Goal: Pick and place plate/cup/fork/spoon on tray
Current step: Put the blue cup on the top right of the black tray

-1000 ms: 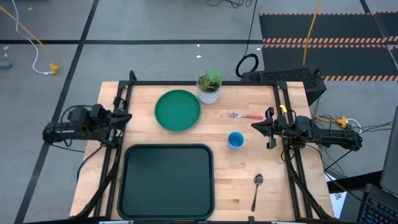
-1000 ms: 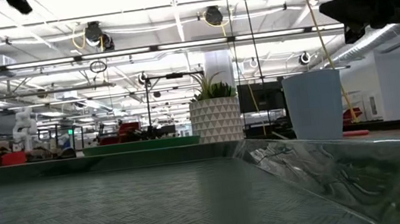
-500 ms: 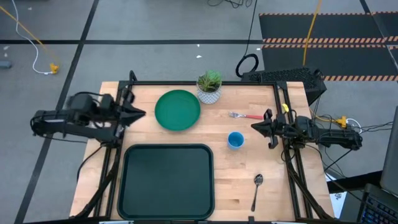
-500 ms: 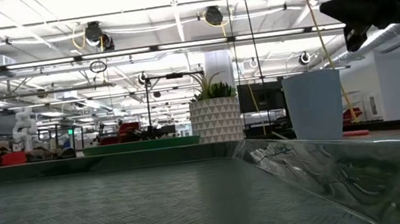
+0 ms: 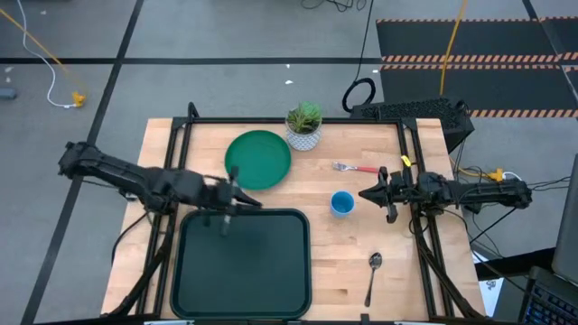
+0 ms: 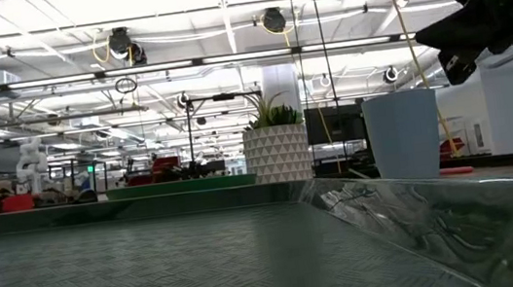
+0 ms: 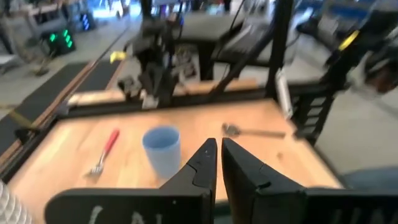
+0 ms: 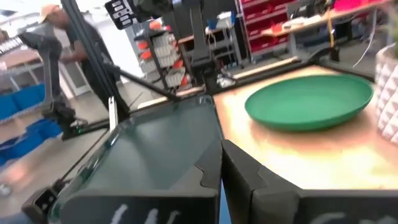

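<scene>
Left claw (image 5: pixel 237 199) hanging closed and empty over the tray's (image 5: pixel 181 271) far edge, just beside the plate (image 5: pixel 258 160). Plate lying flat on the bench (image 5: pixel 357 248). It needs opening wide, then sliding one finger under the rim. Right claw (image 5: pixel 366 192) closed, waiting beside the cup (image 5: pixel 341 203).

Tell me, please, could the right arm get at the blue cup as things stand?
Probably yes: the right gripper, fingers shut, sits just beside the cup with only bare table between them; it would need to open first.
</scene>
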Controlling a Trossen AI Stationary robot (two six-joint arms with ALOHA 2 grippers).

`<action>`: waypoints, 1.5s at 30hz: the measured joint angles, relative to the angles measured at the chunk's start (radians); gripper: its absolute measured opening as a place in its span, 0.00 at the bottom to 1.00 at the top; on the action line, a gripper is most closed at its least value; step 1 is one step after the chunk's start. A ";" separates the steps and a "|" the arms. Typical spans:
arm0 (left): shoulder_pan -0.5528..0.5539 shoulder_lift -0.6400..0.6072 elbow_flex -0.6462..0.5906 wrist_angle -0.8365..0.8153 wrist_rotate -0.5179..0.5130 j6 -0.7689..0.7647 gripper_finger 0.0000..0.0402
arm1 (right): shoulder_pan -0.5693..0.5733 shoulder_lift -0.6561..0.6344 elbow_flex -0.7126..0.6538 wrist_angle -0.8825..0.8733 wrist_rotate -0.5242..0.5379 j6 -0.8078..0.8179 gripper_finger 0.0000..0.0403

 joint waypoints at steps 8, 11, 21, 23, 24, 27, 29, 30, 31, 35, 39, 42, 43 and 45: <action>-0.040 0.186 0.000 0.080 -0.068 -0.002 0.07 | 0.085 0.212 0.240 -0.099 0.092 -0.041 0.00; -0.043 0.226 -0.001 0.101 -0.068 -0.011 0.07 | 0.124 0.346 0.382 -0.214 0.146 -0.069 0.00; -0.067 0.268 -0.002 0.106 -0.075 -0.031 0.07 | 0.209 0.890 0.867 -0.656 0.235 -0.111 0.10; -0.079 0.273 -0.001 0.110 -0.075 -0.031 0.07 | 0.223 0.979 0.945 -0.725 0.218 -0.105 0.15; -0.086 0.274 -0.002 0.102 -0.075 -0.031 0.07 | 0.229 1.018 0.980 -0.757 0.206 -0.095 0.17; -0.105 0.273 -0.001 0.107 -0.079 -0.031 0.07 | 0.245 1.123 1.056 -0.875 0.180 -0.063 0.24; -0.117 0.273 -0.001 0.102 -0.077 -0.031 0.07 | 0.256 1.177 1.092 -0.931 0.180 -0.051 0.29; -0.120 0.273 -0.001 0.101 -0.075 -0.031 0.07 | 0.258 1.197 1.103 -0.953 0.180 -0.048 0.31; -0.123 0.273 -0.001 0.102 -0.076 -0.031 0.07 | 0.261 1.213 1.110 -0.970 0.182 -0.047 0.33; -0.132 0.273 -0.001 0.102 -0.078 -0.031 0.07 | 0.262 1.261 1.109 -0.982 0.181 -0.041 0.40; -0.134 0.273 -0.001 0.103 -0.078 -0.038 0.07 | 0.259 1.296 1.109 -1.006 0.182 -0.039 0.43; -0.134 0.273 -0.001 0.103 -0.087 -0.055 0.07 | 0.258 1.323 1.108 -1.017 0.188 -0.040 0.43; -0.134 0.273 -0.001 0.103 -0.091 -0.058 0.07 | 0.256 1.330 1.108 -1.017 0.188 -0.040 0.43; -0.134 0.273 -0.001 0.104 -0.093 -0.060 0.07 | 0.253 1.343 1.108 -1.019 0.190 -0.040 0.41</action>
